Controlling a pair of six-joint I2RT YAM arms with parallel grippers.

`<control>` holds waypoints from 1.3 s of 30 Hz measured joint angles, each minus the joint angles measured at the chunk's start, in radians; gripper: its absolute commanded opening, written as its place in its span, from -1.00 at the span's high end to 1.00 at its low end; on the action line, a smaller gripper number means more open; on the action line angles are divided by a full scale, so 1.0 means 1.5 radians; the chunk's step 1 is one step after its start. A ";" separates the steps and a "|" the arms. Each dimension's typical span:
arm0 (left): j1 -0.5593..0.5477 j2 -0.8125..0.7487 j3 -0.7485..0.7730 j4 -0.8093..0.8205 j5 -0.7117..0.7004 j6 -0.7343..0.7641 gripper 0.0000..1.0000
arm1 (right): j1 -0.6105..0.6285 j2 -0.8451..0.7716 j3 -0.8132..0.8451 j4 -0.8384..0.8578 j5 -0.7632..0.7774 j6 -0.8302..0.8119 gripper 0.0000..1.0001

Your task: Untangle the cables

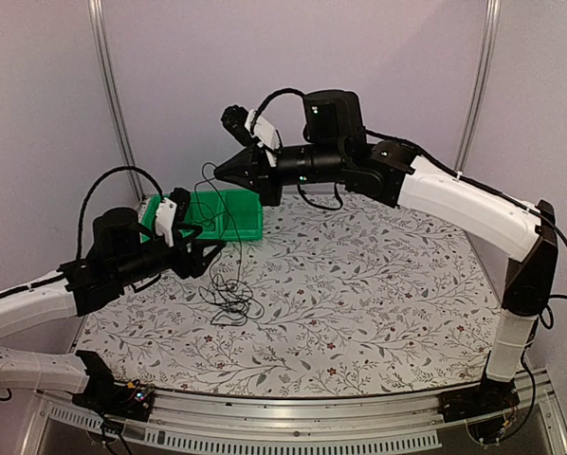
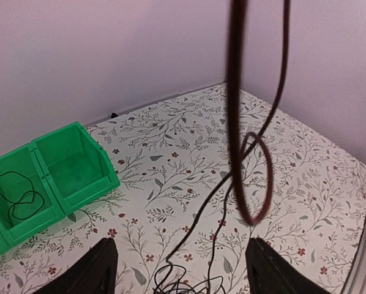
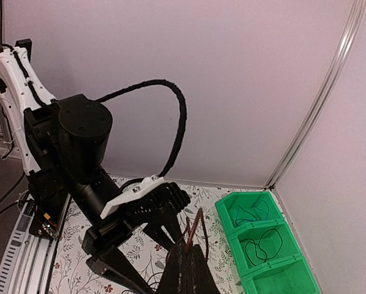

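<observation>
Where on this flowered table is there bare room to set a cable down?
Bare: the right half of the flowered tablecloth, from the thin black cables across to the right arm. Crowded: back left, around the green plastic bin.

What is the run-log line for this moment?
right claw: shut on cables, held high | left claw: open, near hanging cables | loose end: heaped on table | green bin: behind
</observation>
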 measured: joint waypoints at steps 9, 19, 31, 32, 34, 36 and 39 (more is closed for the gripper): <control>0.000 0.256 0.000 0.231 0.026 0.006 0.18 | 0.000 0.000 0.053 -0.014 -0.005 0.015 1.00; 0.005 0.502 -0.034 0.375 0.051 -0.036 0.51 | 0.000 0.006 0.324 -0.015 0.002 0.024 1.00; 0.007 0.524 -0.062 0.331 0.069 -0.041 0.51 | 0.010 -0.020 0.335 0.094 0.057 -0.019 1.00; 0.007 0.502 -0.074 0.320 0.067 -0.041 0.49 | 0.009 -0.030 0.306 0.094 0.060 -0.022 1.00; 0.008 0.451 -0.094 0.296 0.059 -0.043 0.47 | 0.008 -0.045 0.251 0.093 0.064 -0.026 1.00; 0.008 0.399 -0.108 0.272 0.052 -0.047 0.44 | 0.007 -0.058 0.200 0.091 0.066 -0.027 1.00; 0.008 0.300 -0.130 0.231 0.032 -0.054 0.41 | 0.004 -0.073 0.128 0.084 0.066 -0.025 1.00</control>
